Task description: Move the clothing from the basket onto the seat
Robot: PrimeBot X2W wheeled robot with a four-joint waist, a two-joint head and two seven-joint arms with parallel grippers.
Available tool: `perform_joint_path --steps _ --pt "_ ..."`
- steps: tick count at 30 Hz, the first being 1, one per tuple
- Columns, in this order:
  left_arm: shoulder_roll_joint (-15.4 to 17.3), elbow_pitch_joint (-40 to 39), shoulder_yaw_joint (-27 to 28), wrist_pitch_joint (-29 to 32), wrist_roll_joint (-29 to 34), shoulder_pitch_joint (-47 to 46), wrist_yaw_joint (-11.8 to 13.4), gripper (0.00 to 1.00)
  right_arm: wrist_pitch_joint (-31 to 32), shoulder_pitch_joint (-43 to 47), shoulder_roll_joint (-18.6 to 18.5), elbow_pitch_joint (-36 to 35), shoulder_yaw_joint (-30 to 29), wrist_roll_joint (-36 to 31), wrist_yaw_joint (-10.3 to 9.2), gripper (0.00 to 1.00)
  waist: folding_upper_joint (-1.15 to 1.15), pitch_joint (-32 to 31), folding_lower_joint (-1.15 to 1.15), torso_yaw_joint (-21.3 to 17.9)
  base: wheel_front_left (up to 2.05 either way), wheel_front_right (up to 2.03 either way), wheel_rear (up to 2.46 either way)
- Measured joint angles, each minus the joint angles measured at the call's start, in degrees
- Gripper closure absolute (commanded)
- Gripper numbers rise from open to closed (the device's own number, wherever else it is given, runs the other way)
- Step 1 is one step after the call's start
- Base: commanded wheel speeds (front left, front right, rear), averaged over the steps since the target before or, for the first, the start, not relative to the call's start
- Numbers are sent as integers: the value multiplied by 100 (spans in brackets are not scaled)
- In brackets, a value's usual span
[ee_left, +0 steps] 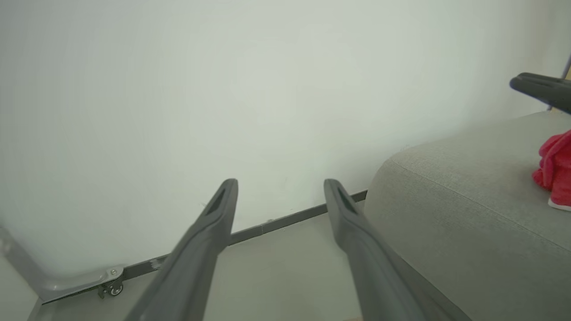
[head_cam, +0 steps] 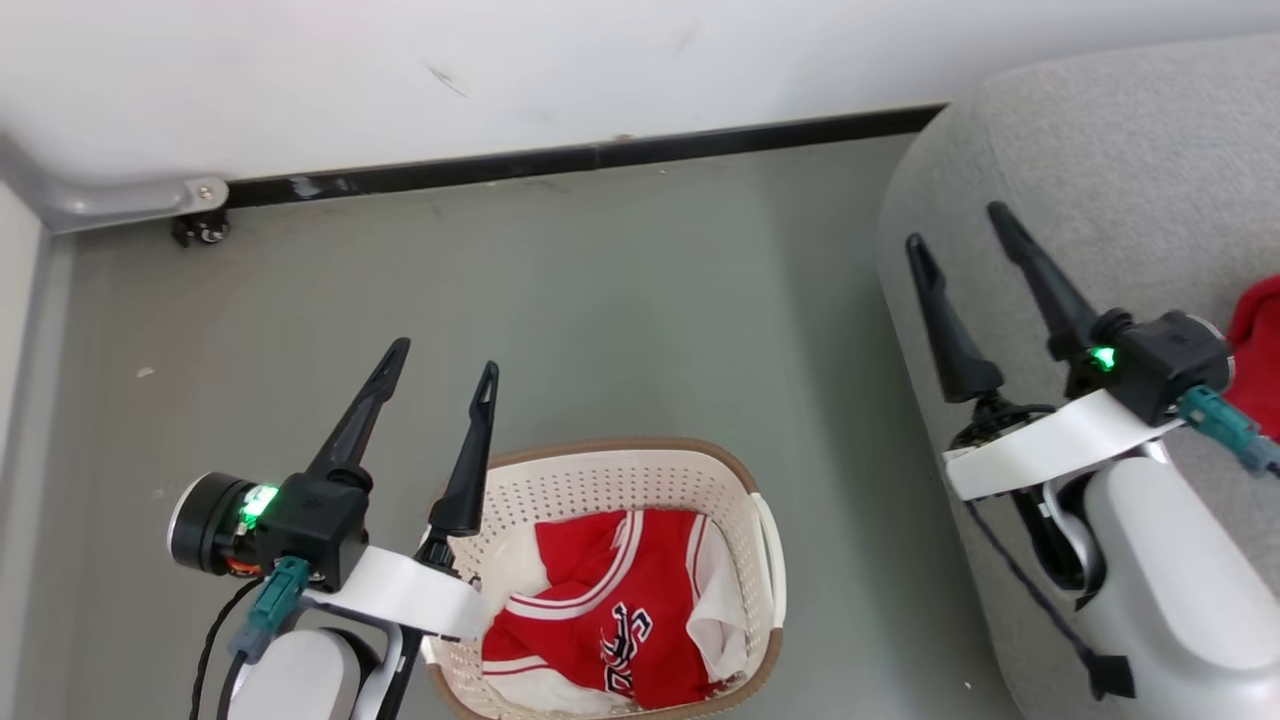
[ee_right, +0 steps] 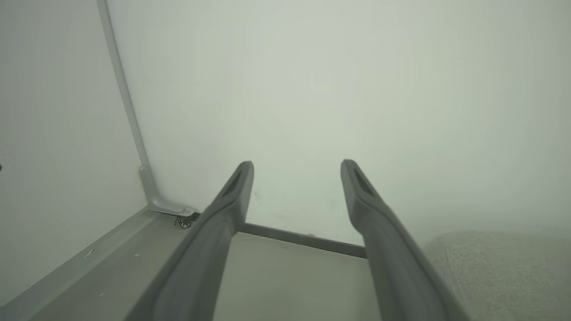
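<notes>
Jersey [head_cam: 610,600] lies in the basket [head_cam: 620,445]; we advise the spread, empty left claw [head_cam: 444,357] beside its rim to pinch a thick fold, right claw [head_cam: 955,227] likewise spread.

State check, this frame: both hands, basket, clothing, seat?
left hand: open, empty, raised by the basket's left rim.
right hand: open, empty, over the seat's edge.
basket: upright on the floor, holding clothing.
jersey: crumpled inside the basket.
red garment: lying on the seat, cut off by the head view's right edge.
seat: carries the red garment.
</notes>
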Motion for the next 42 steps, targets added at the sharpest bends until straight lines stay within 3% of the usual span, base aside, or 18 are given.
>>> perform_joint_path --steps 7,19,42 --pt "-78 -37 214 -24 -100 303 152 0 15 225 309 169 -29 -250 0 0 0 -216 0 227 0 0 0" --pt "-187 -2 235 -24 -94 706 155 0 27 901 646 333 -71 -593 0 0 0 -675 0 506 0 0 0" --pt "-272 241 442 -24 -96 1510 353 0 62 2264 912 270 -706 -705 0 0 0 -1444 0 672 0 0 0"
